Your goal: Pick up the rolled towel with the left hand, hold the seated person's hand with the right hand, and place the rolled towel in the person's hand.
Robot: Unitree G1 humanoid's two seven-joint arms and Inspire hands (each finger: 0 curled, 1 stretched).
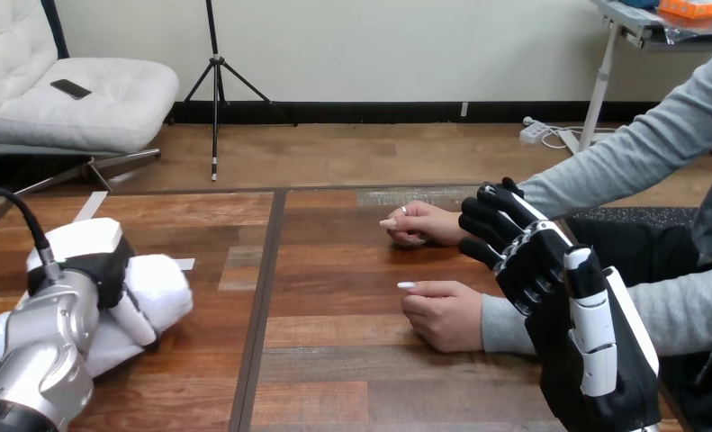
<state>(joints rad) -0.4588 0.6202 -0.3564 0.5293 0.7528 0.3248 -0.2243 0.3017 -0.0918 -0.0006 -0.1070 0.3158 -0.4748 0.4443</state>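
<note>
In the head view the rolled towel (158, 286), white, lay on the wooden table (352, 360) at the view's left, well apart from the person. The left hand (100, 265) sat on top of it, its fingers (136, 319) curled down over the roll and gripping it, with the towel resting on the table. At the view's right the right hand (550, 279) stood raised, its fingers (491, 225) loosely spread and only slightly bent, holding nothing. Both of the person's hands lay on the table just left of it: the person's farther hand (424, 223), loosely closed, and the person's nearer hand (442, 315), curled into a loose fist. The right hand's fingertips showed just beside the farther hand's wrist, in front of the grey sleeve (622, 162). Whether they touched it could not be told.
</note>
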